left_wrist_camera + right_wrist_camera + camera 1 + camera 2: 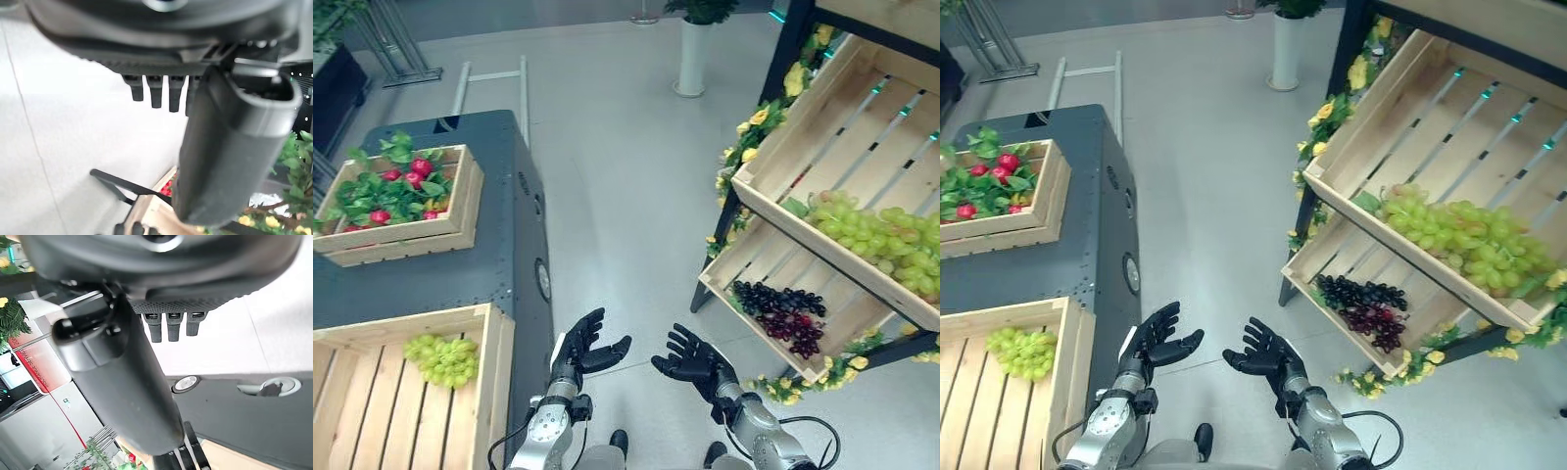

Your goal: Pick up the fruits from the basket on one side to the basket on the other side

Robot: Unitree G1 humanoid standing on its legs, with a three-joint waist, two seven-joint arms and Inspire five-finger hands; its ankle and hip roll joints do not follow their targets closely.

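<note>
Your left hand (pixel 583 350) and right hand (pixel 695 360) hover spread, palms facing inward, apparently empty, ready for the green grapes (pixel 881 235).

no readable text on any crate (pixel 460 223) or shelf (pixel 822 225) (a red panel's print too blurred)

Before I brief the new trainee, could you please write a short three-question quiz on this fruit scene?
1. True or false: the left hand and right hand are both open and hold nothing.
2. Which fruit lies in the lower shelf crate? A) dark grapes B) red fruits C) bananas
3. Fill in: the slatted crate at the robot's left holds one bunch of ____ grapes.

Key: 1 true; 2 A, the dark grapes; 3 green, the green bunch.
</note>
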